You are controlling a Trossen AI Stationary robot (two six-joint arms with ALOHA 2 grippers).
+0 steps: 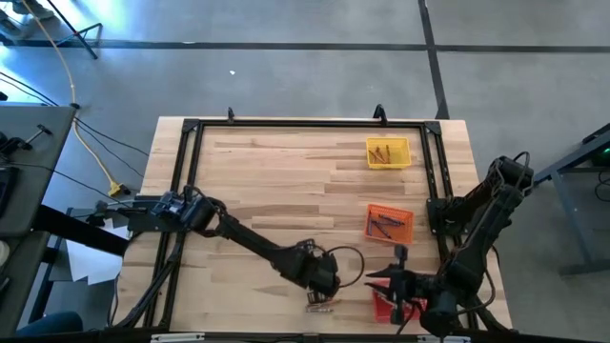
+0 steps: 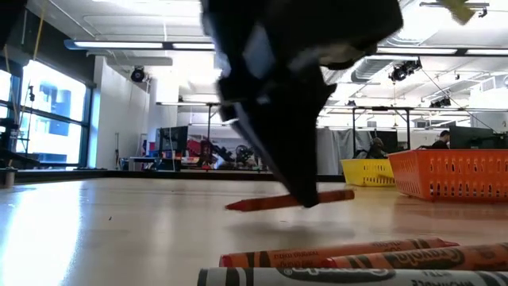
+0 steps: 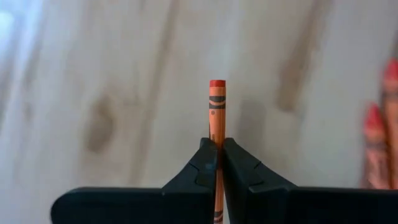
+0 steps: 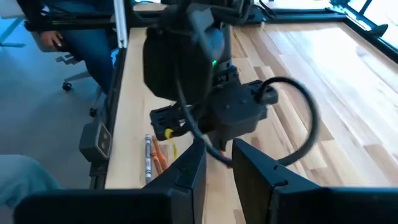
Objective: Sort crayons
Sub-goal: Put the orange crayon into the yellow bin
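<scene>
Crayon in the grip: the left gripper (image 3: 217, 163), at lower centre of the overhead frame near the table's front edge, is clamped on an orange-red crayon (image 3: 217, 109), its fingers pressed against the stick's sides. In the left wrist view the crayon's long axis runs straight out between the fingers, with its flat end well clear of them. The table-level camera shows it lifted just off the wooden table (image 1: 286, 181), tilted slightly, one end higher than the other.

A few loose crayons (image 2: 333, 266) lie side by side on the wood in the bottom foreground of that view, directly beneath the left gripper in the overhead frame.

The orange tray (image 1: 391, 224) sits right of centre overhead, up and to the right of the held crayon; the yellow tray (image 1: 388, 152) lies farther toward the upper right. The left arm is the one carrying, so a reach up and rightward appears to be what comes next.

The right gripper (image 1: 389, 278) waits at lower right over a red tray (image 1: 385, 307), fingers apart.
</scene>
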